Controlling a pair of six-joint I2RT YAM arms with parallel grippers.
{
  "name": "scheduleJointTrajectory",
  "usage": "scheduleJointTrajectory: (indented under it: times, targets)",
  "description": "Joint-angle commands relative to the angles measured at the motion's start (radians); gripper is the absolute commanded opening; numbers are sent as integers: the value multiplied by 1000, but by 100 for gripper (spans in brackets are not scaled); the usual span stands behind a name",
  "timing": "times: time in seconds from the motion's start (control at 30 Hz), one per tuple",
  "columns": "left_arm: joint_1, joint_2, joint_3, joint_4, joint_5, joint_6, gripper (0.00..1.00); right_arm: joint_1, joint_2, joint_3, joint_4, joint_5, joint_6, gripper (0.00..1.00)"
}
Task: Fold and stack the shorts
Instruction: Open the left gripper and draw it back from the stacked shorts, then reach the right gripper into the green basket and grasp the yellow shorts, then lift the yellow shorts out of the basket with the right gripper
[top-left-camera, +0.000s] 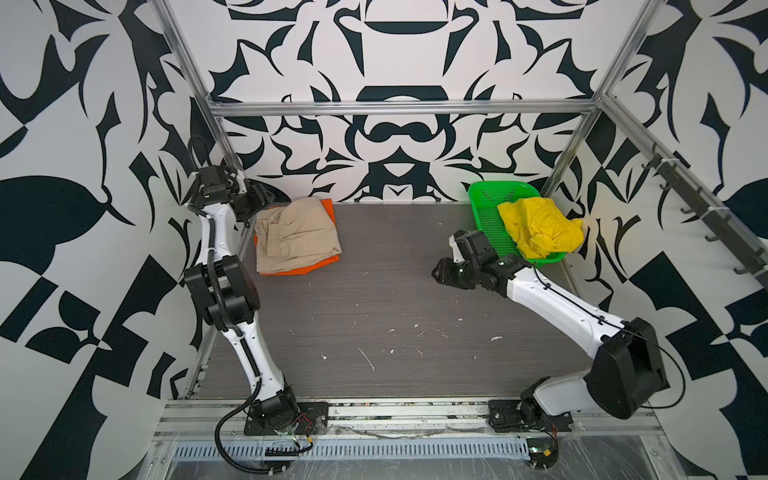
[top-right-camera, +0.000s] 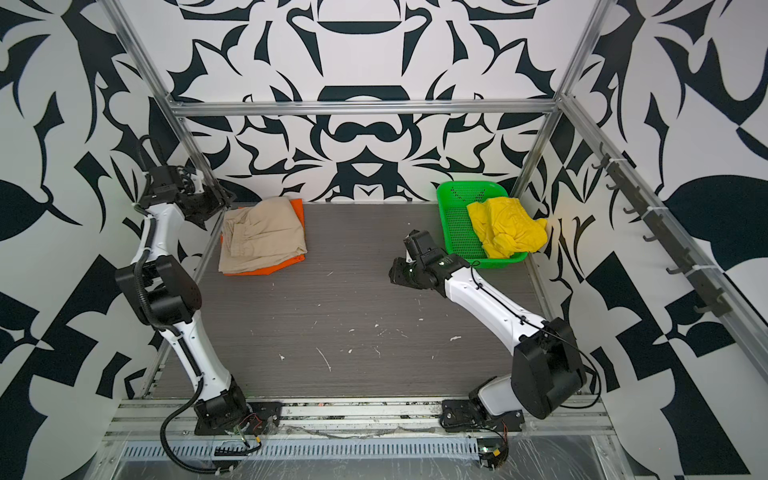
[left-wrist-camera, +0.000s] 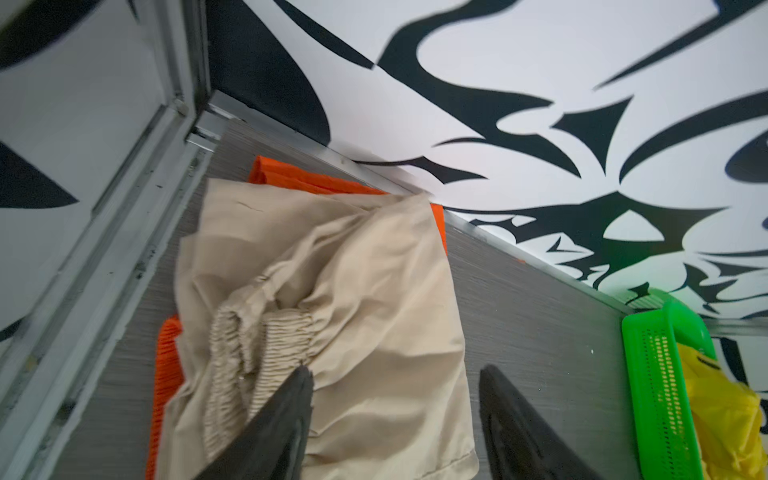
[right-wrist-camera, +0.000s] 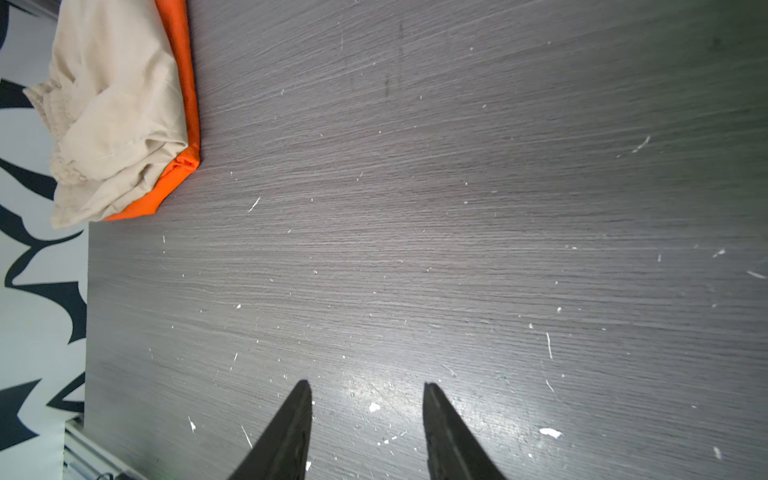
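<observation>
Three pairs of soft cloth shorts appear on a dark grey, wood-grained worktop (top-left-camera: 374, 316) flecked with white scuffs. We see the beige shorts (top-left-camera: 297, 232) folded into a rough rectangle, their gathered elastic waistband showing. They lie on top of the flat-folded orange shorts (top-left-camera: 311, 269), which peek out along the near edge and at the far corner. This stack sits at the far left corner of the worktop. The yellow shorts (top-left-camera: 540, 226) lie crumpled in a bright green perforated plastic basket (top-left-camera: 486, 208) at the far right corner, spilling over its right rim. The left hand (left-wrist-camera: 395, 372) hovers high up at the far left corner of the stack, its two dark tapered fingers (left-wrist-camera: 291, 415) spread wide and gripping nothing. The right hand (right-wrist-camera: 368, 384) hangs near the basket above bare worktop, its jaws partly apart and empty. Black-and-white patterned walls (top-left-camera: 395, 62) and an aluminium frame (top-left-camera: 399, 109) enclose the scene. We note a rail of dark hooks (top-left-camera: 711, 237) on the right wall.
</observation>
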Motion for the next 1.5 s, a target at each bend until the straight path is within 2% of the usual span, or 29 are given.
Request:
scheduleJointTrajectory:
  times: [0.0,0.17,0.3,0.47,0.53,0.6,0.73,0.87,0.97,1.07,1.17,1.33,1.47]
  targets:
    - [-92,-94,-71,-38,-52,57,69,-53,10,115,-75,-5,-115,49]
    - [-239,-241,-246,25,-128,64,73,-197,64,266,-243,17,-273,50]
    - [-369,-342,-421,107,-188,20,75,-346,140,394,-360,90,-396,52]
    - [-497,-415,-592,169,-276,-43,76,-503,289,590,-450,277,-526,58]
    - [-527,-434,-655,207,-284,-85,76,-550,351,659,-450,375,-563,63]
    - [-544,-446,-715,243,-285,-144,76,-593,419,730,-428,425,-582,66]
    - [-569,-442,-753,254,-289,-187,76,-647,583,883,-432,455,-609,69]
    - [-579,-431,-738,230,-311,-187,76,-657,762,1060,-531,450,-627,68]
    - [-578,-421,-730,229,-313,-187,76,-657,849,1150,-604,449,-630,58]
    - [-583,-405,-713,218,-316,-187,76,-656,861,1200,-656,440,-621,28]
    - [-586,-396,-701,213,-319,-187,75,-656,781,1166,-630,409,-620,1]
    - [-594,-405,-683,210,-330,-183,75,-656,606,1143,-594,345,-611,0]
    - [-603,-428,-668,213,-338,-178,75,-655,484,1174,-578,222,-595,0]
